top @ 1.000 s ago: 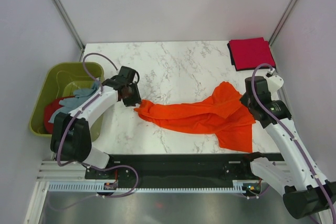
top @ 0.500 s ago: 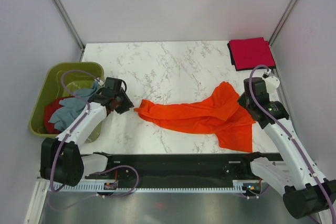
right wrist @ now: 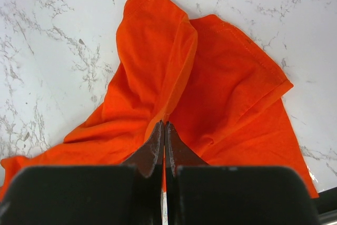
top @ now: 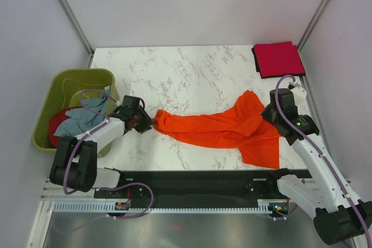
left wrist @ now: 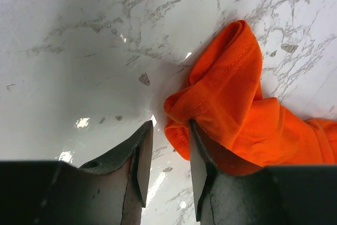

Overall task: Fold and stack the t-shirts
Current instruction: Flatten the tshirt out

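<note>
Reaching low, the left arm (top: 103, 130) sets half-parted jaws at the orange t-shirt (top: 221, 129) hem; right jaws hover shut above it.

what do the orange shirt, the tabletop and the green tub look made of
The orange shirt: soft matte fabric, probably cotton knit; it drapes, creases, shows stitched hems. The tabletop: glossy marble pattern, grey veins, glare spots; possibly laminate. The green tub: smooth olive plastic, apparently moulded, with rounded rim.
</note>
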### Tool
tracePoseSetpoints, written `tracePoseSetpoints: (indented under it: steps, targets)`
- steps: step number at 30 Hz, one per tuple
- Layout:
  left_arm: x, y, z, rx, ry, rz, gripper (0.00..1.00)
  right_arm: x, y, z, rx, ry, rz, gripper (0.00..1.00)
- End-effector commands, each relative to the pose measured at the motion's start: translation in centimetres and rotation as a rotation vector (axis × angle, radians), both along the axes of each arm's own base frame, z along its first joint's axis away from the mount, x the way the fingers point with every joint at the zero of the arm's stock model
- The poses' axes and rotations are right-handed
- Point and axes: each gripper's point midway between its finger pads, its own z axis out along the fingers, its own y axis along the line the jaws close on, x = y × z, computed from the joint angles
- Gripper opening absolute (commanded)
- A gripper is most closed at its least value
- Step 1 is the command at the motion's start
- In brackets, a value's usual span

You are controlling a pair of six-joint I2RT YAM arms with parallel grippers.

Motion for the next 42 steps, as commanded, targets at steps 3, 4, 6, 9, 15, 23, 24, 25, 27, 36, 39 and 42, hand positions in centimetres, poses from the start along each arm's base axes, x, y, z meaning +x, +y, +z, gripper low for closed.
tracePoseSetpoints:
  steps: [3, 4, 6, 9, 15, 23, 24, 25, 27, 36, 39, 42]
  targets:
    - [1.9, 0.3, 0.1, -0.004, -0.033, 0.066, 0.37, 0.3, 0.3, 0.6, 0.011, -0.032, 0.017, 0.0]
    - [2.1, 0.4, 0.2, 0.002, -0.036, 0.069, 0.36, 0.3, 0.3, 0.6, 0.013, -0.032, 0.02, 0.0]
    - [2.0, 0.6, 0.1, 0.014, -0.037, 0.07, 0.35, 0.3, 0.5, 0.5, 0.015, -0.025, 0.031, 0.0]
    - [2.2, 0.6, 0.6, 0.016, -0.052, 0.061, 0.36, 0.3, 0.5, 0.6, 0.012, -0.03, 0.032, 0.0]
    - [2.8, 1.3, 2.3, 0.052, -0.084, 0.078, 0.39, 0.4, 0.7, 0.4, 0.017, -0.024, 0.039, 0.0]
    - [2.4, 1.3, 2.1, 0.012, -0.129, 0.123, 0.4, 0.6, 0.7, 0.5, 0.02, -0.025, 0.04, 0.0]
    - [2.4, 1.1, 2.0, 0.004, -0.125, 0.115, 0.4, 0.6, 0.8, 0.5, 0.022, -0.027, 0.04, 0.0]
    - [2.4, 1.0, 1.9, 0.001, -0.12, 0.113, 0.4, 0.6, 0.8, 0.4, 0.024, -0.025, 0.044, 0.0]
    - [2.8, 0.7, 1.7, -0.008, -0.109, 0.108, 0.4, 0.6, 1.0, 0.4, 0.027, -0.026, 0.049, 0.0]
    - [3.5, 0.8, 0.4, 0.018, -0.088, 0.103, 0.32, 0.7, 1.7, -0.7, 0.047, -0.002, 0.08, 0.0]
    - [4.0, 0.8, 0.4, 0.024, -0.092, 0.096, 0.26, 0.9, 1.5, -0.6, 0.04, -0.004, 0.073, 0.0]
    - [4.4, 0.7, 0.4, 0.033, -0.093, 0.088, 0.19, 0.9, 1.6, -0.6, 0.039, -0.002, 0.073, 0.0]
